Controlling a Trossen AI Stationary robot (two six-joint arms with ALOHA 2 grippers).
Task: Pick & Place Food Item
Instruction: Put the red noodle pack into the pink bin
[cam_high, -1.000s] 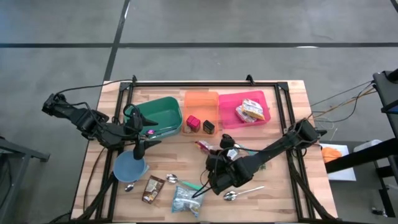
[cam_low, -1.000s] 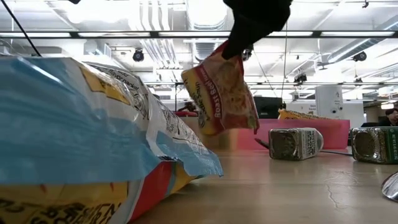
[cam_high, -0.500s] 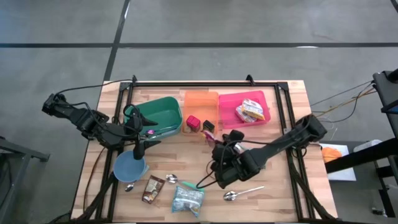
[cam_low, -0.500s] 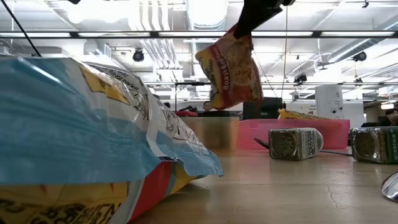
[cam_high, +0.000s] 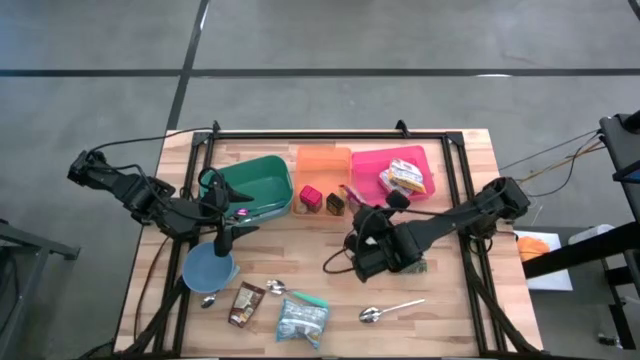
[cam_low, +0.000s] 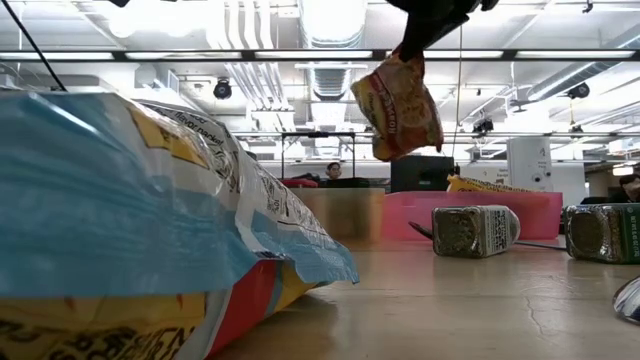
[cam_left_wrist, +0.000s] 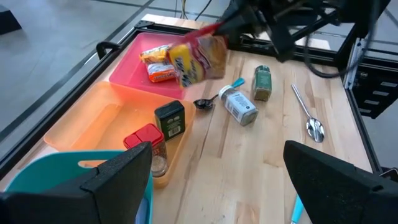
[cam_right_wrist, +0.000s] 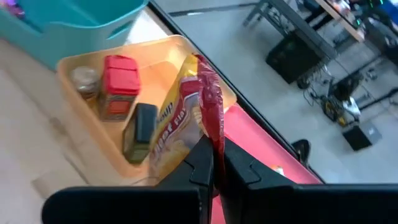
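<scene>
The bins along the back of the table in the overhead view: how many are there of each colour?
green bin: 1
orange bin: 1
pink bin: 1
Total: 3 bins

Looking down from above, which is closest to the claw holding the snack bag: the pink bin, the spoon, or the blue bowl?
From the right gripper:
1. Pink bin, just behind it.
2. Spoon, toward the table's front.
3. Blue bowl, far across on the left side.
</scene>
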